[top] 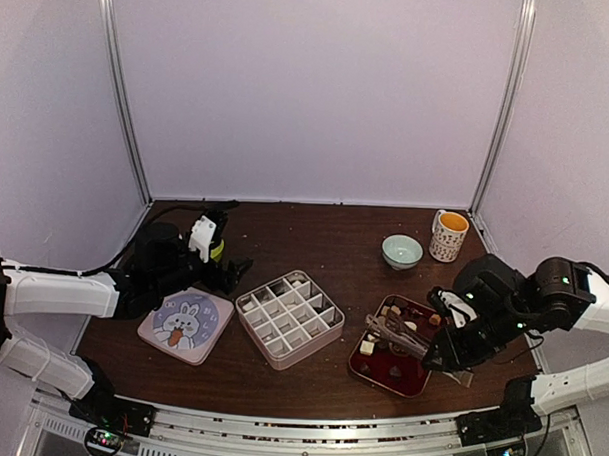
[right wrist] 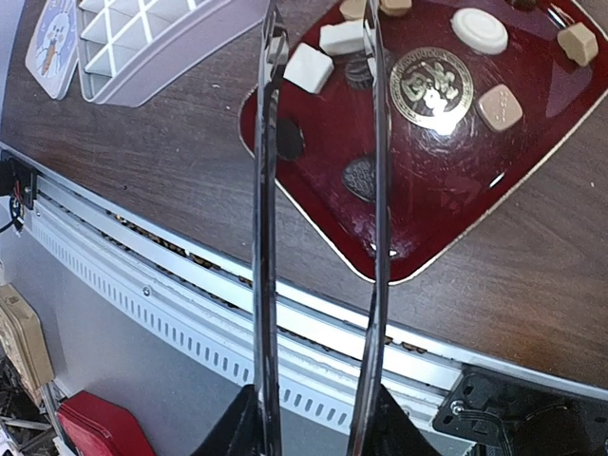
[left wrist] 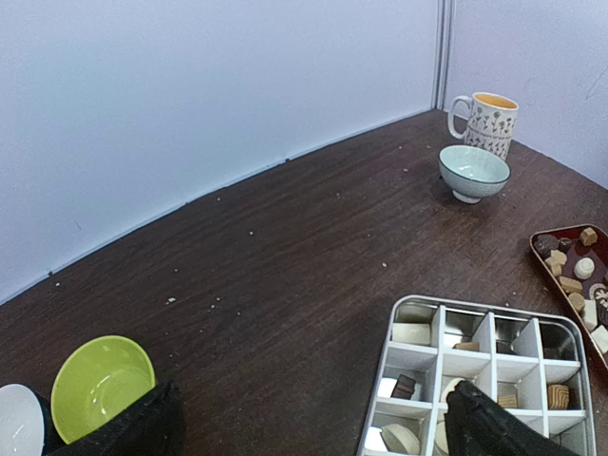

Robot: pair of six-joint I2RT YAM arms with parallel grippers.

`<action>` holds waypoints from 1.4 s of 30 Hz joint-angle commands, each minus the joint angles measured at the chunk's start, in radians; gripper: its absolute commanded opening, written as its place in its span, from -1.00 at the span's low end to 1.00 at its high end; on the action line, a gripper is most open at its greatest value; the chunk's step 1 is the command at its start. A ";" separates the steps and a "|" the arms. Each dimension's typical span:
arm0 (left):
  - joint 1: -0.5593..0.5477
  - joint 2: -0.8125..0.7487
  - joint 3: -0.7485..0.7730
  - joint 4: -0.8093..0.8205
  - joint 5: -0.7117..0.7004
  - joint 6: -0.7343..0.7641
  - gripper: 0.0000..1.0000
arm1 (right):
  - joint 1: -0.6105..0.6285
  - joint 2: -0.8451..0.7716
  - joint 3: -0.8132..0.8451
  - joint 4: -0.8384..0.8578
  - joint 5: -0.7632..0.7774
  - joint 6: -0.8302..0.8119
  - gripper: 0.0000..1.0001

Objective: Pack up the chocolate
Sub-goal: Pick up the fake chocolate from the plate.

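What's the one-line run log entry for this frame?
left gripper: open, near divided box | right gripper: part open, holding tongs, tips over red tray | chocolate: some in tray, some in box

No readable text (gold tray emblem illegible).

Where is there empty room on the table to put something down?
Bare wood lies at the back middle of the table, between the left gripper and the small bowl. The front is crowded: bunny lid, divided box, and red tray with tongs over it.

mug upright | pale bowl just beside it | green bowl well apart
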 commanded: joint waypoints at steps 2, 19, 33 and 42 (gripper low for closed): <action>-0.004 0.006 0.026 0.033 0.004 0.007 0.95 | -0.008 -0.016 -0.029 -0.027 -0.009 0.064 -0.34; -0.005 0.007 0.026 0.035 0.001 0.007 0.95 | -0.009 -0.012 -0.075 -0.020 -0.023 0.065 -0.33; -0.004 0.006 0.026 0.035 0.000 0.007 0.95 | -0.010 0.038 -0.074 0.014 -0.039 0.036 -0.31; -0.005 0.006 0.025 0.035 0.000 0.008 0.95 | -0.019 0.068 -0.082 0.035 -0.041 0.019 -0.32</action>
